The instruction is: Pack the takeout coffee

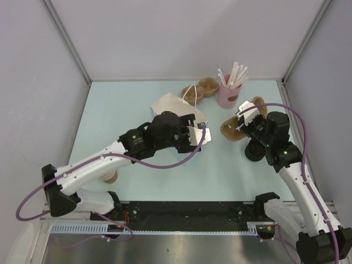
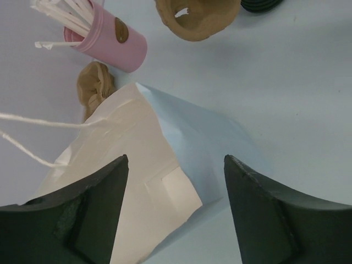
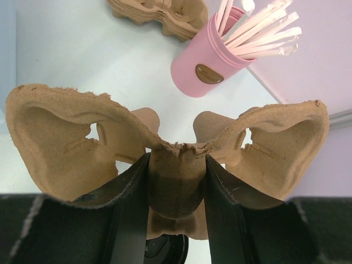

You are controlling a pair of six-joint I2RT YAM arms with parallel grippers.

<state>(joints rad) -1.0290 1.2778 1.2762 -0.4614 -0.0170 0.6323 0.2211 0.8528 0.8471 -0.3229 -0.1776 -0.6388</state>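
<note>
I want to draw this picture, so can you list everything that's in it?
paper bag: one, white, standing mid-table
cup carrier: one, brown, held up at right
spare carriers: stack, brown, back centre
straw cup: one, pink, white straws, back right
lids: stack, black, beside right arm
tan cups: count hidden, near left, under left arm
table: one, pale blue, underneath
left end effector: one, black, open above paper bag
right end effector: one, black, shut on cup carrier

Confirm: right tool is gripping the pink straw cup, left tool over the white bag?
No. The right tool grips the brown pulp carrier, not the pink straw cup, per the right wrist view. Left tool is over the white bag.
</note>
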